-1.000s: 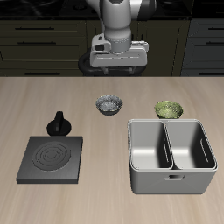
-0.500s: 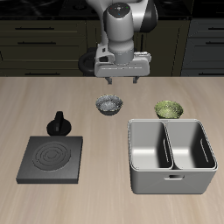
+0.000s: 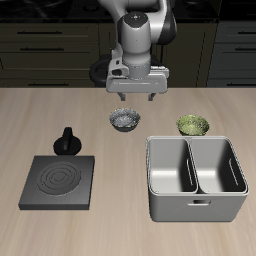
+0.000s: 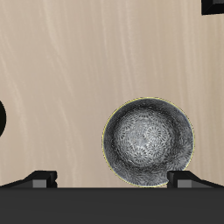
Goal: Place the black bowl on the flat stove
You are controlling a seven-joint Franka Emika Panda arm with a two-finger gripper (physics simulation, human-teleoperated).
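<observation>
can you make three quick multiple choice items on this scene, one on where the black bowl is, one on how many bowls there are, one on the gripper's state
1. Where is the black bowl?
A. on the flat stove
B. on the table, below the gripper
C. inside the grey bin

2. How many bowls are on the table?
A. one
B. two
C. four

3. What state is the gripper in?
A. open, holding nothing
B. shut on the black bowl
C. shut on the small black pot

Answers:
1 B, the bowl stands on bare wood, apart from the flat stove.
2 B, the black bowl and a green-yellow bowl.
3 A, its fingers are spread above the bowl.
</observation>
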